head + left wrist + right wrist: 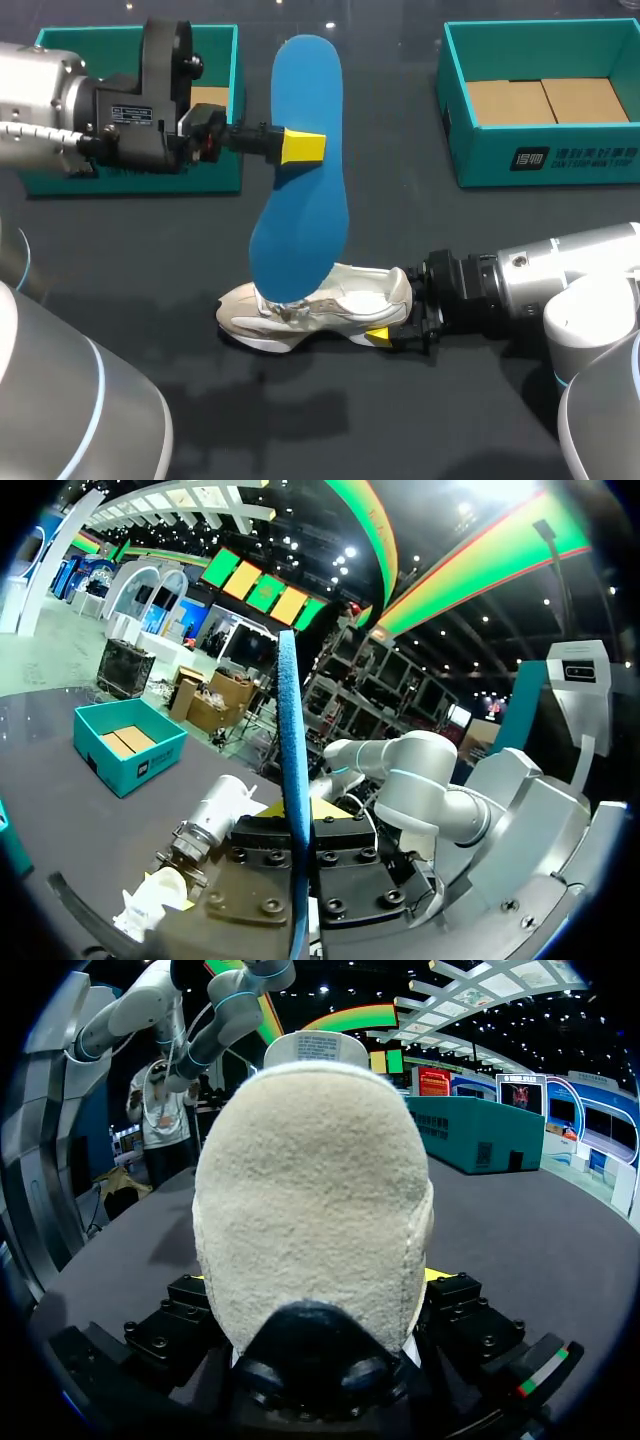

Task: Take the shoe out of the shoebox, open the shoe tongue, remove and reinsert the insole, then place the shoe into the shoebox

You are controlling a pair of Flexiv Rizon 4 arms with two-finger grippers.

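Clamping the insole, left claw holds it upright; right claw clamps the shoe.

Nothing legible — just blurred white print on the right-hand shoebox.

One white shoe, one blue insole, two teal shoeboxes, two yellow-tipped pincers on two arms.

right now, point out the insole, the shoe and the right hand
insole (306, 100), head view, on its upper blue face
shoe (335, 303), head view, on its white side
right hand (393, 308), head view, midway between fingertips at the heel
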